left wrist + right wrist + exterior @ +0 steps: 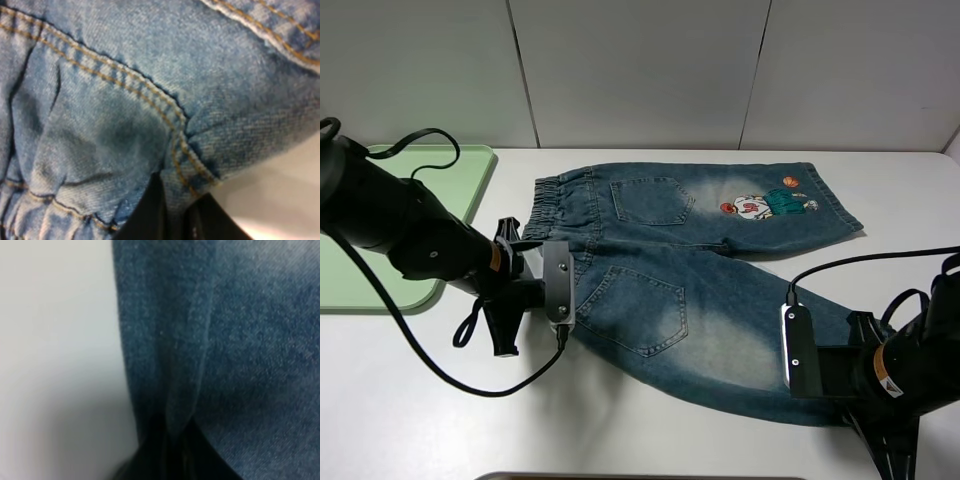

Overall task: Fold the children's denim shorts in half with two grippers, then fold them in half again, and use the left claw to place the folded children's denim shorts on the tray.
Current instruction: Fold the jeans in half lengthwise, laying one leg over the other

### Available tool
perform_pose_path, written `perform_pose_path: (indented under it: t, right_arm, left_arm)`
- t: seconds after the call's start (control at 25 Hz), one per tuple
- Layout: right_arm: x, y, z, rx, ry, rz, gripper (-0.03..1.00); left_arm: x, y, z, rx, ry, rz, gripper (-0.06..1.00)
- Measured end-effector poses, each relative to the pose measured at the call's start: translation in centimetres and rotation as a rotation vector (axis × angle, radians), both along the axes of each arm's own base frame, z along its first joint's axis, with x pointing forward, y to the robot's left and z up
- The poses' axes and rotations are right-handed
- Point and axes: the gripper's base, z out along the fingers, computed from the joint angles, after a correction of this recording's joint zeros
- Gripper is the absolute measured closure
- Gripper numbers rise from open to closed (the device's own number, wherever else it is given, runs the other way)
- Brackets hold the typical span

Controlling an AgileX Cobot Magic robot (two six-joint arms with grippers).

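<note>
Table: white, with the children's denim shorts laid open and flat across its middle. Back side was up, not yet folded, and no part of them was on the tray.

Tray: pale green, at the far left edge of the table, well apart from the shorts. The left arm crossed over its near corner.

Shorts layout: waistband toward the left, both legs running right. The far leg carried the cartoon patch. The near leg lay nearest the two arms.

Left gripper: sat at the near end of the waistband. The wrist view showed its black fingers drawn together on a bunched fold of seamed denim.

Right gripper: sat at the hem of the near leg. Its wrist view was blurred, but a ridge of denim appeared to be nipped between the dark fingers.

Step in hand, as judged: the grasp for the first fold, with both near corners taken and the cloth not yet raised.

Next move would call for:
- lifting both ends together and level
- carrying the near leg up and over onto the far leg
- keeping the cloth taut between the grippers so the hems and waistband ends meet square
</note>
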Motion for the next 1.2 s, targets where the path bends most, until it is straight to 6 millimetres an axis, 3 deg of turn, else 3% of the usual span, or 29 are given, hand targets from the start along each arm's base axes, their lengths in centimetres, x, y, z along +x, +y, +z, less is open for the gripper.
perform_pose_path:
  t: [0.36,0.68,0.96,1.2]
  right_arm:
    - [3.2,1.4,1.9,-0.059,-0.029,-0.112,0.99]
    - [6.8,2.8,5.5,-0.119,-0.101,-0.225,0.99]
    - [9.8,3.1,10.4,0.000,-0.351,-0.297,0.99]
    - [12.0,1.9,12.0,0.087,-0.434,-0.384,0.99]
  left_arm:
    - [-0.6,0.6,1.1,0.000,0.039,0.125,0.92]
    - [-0.7,0.8,4.6,-0.086,-0.015,0.248,0.92]
    - [-0.9,1.0,6.9,-0.159,-0.046,0.349,0.92]
    - [0.2,0.5,8.3,-0.209,-0.031,0.488,0.92]
